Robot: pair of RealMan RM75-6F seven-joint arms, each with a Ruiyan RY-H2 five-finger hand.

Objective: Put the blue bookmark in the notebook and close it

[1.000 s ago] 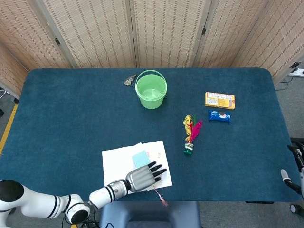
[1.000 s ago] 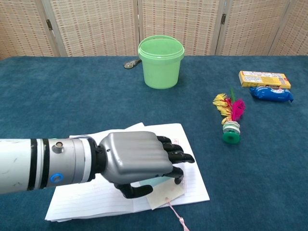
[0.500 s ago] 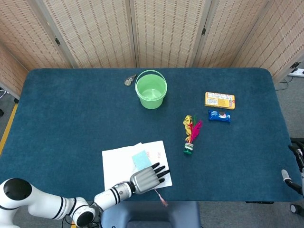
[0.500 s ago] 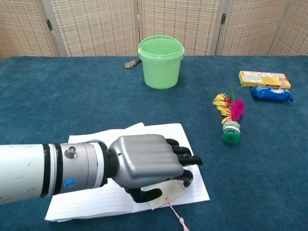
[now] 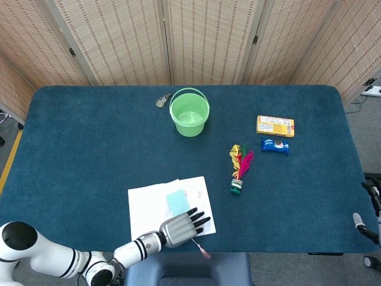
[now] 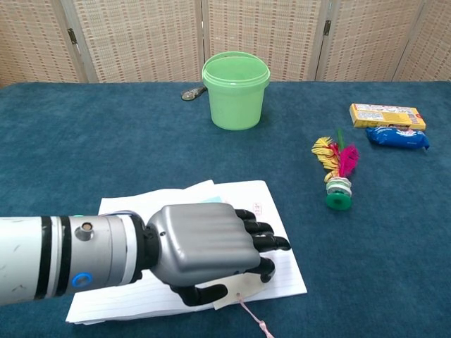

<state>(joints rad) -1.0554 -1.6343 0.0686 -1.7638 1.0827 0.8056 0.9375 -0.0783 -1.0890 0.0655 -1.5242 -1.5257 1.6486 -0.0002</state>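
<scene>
- Left hand (image 6: 204, 252): reaches in from the table's near-left corner, palm down, low over the near-right part of the open notebook (image 5: 169, 205); fingers (image 6: 262, 234) extended toward the notebook's right edge, thumb tucked beneath.
- Grip: whether the hand pinches anything cannot be told; the underside is hidden in both views.
- Right hand: partly seen at the right edge of the head view.
- Blue bookmark (image 5: 176, 201): light blue rectangle lying on the notebook's right page, just beyond the knuckles in the head view.
- Cream tag (image 6: 236, 291) with a pink cord (image 6: 252, 318): pokes out under the hand at the notebook's near edge; the cord trails off the page toward the table's near edge.
- Table (image 5: 89, 149): dark blue cloth top.
- Green bucket (image 5: 189, 112): upright, open, near the middle of the far edge; small metal item (image 5: 162, 100) just to its left.
- Feather shuttlecock (image 5: 239, 168): lying right of centre, well apart from the notebook.
- Yellow box (image 5: 275, 126) and blue packet (image 5: 274, 145): side by side toward the right edge.
- View difference: the head view shows most of the bookmark; the chest view shows only a sliver past the knuckles, but shows the tag more plainly.
</scene>
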